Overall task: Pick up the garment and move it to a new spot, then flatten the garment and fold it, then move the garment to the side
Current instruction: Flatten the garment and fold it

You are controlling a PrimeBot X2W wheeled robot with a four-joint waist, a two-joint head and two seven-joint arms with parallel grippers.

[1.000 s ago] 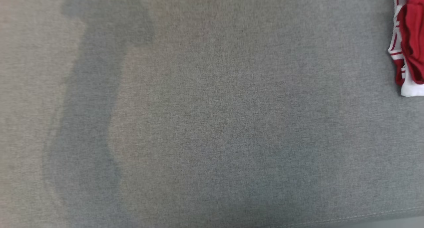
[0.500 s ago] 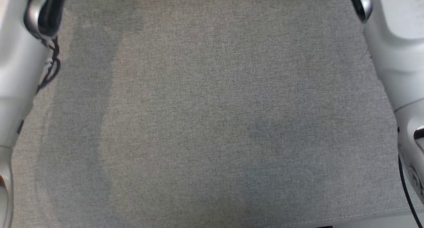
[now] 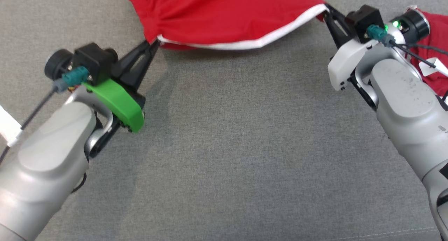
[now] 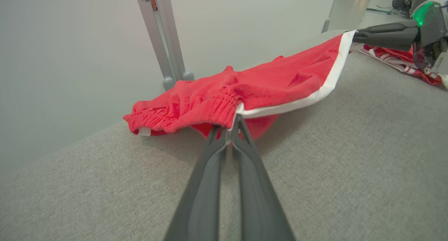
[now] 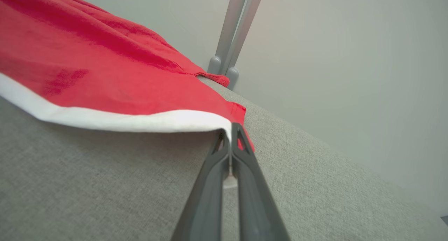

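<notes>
Holds the red garment (image 3: 224, 16) by both ends of its white hem (image 3: 245, 44), with the left pincer (image 3: 154, 45) pressed together on the bunched, gathered end and the right pincer (image 3: 327, 10) pressed together on the flatter corner. Spans the hem crosswise, left to right, sagging a little in the middle and seemingly lifted just off the grey surface (image 3: 224, 146). Leaves the rest of the cloth trailing forward, away from the robot, down onto the surface near a grey post (image 4: 164, 41). Lies straight ahead of both sets of fingertips, so equally near to either arm. Reaches forward with both forearms low and angled inward, fingers close to level with the surface. Probably calls for an even pull back toward the robot and a lowering together, to lay the cloth flat. Risks snagging a second red-and-white garment (image 3: 434, 52) lying just beside the right wrist.
</notes>
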